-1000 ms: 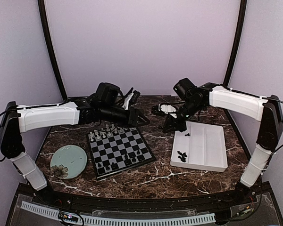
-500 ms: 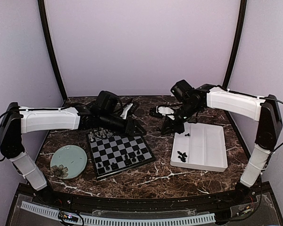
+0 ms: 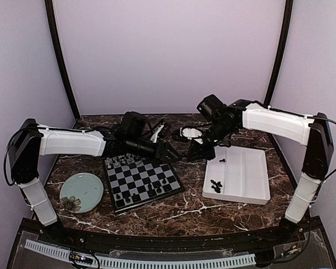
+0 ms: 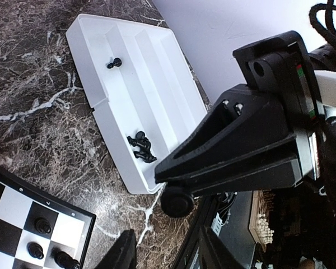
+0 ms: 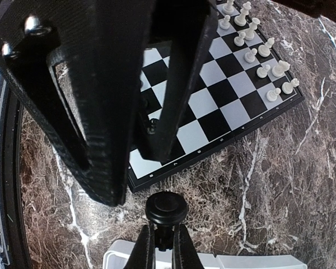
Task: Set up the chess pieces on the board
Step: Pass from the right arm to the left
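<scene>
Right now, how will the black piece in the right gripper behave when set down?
Probably light: the piece looks like those sitting well inside the board squares. Likely slippery: glossy plastic, pinched narrowly by the right gripper. Its rounded end suggests it may tip or roll.

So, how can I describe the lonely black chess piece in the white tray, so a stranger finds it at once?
Find the white rectangular plastic tray on the right of the dark marble table. Along its left wall, towards the far end, sits one tiny black chess piece. It is alone, while the other black pieces form a heap nearer the front.
</scene>
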`<move>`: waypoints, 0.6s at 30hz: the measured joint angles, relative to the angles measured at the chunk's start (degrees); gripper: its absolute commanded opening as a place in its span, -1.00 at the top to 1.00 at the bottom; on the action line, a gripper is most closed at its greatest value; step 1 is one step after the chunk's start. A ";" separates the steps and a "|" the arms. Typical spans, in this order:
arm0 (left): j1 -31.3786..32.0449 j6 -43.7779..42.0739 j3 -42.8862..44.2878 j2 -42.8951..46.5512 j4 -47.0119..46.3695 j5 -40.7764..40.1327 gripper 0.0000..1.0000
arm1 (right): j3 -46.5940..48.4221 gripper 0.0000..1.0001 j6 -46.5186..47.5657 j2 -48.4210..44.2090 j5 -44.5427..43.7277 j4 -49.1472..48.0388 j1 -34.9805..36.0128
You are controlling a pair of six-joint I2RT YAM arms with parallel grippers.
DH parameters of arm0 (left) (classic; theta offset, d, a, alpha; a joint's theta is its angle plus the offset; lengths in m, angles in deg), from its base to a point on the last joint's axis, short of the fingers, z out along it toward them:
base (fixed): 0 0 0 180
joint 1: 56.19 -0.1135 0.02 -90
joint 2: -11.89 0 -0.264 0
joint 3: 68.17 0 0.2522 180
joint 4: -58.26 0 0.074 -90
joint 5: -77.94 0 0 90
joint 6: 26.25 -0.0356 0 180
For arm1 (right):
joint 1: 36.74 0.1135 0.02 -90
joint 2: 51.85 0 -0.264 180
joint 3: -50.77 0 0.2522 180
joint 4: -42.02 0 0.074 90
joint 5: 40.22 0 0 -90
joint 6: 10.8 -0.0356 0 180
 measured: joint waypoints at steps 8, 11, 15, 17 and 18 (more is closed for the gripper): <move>0.00 1.01 0.46 -0.92 -3.19 1.84 0.26 | 0.28 1.00 0.76 0.00 -0.90 1.14 1.42; 0.00 1.38 0.63 -1.62 -3.67 2.08 0.32 | 0.42 1.00 1.11 0.00 -1.11 1.44 1.60; 0.00 1.66 0.66 -2.25 -3.96 2.34 0.43 | 0.55 1.00 1.31 0.00 -1.29 1.73 1.73; 0.00 1.77 0.66 -2.32 -4.00 2.47 0.47 | 0.57 1.00 1.33 0.00 -1.40 1.77 1.84; 0.00 1.88 0.66 -2.32 -4.09 2.54 0.47 | 0.59 1.00 1.31 0.00 -1.46 1.77 1.92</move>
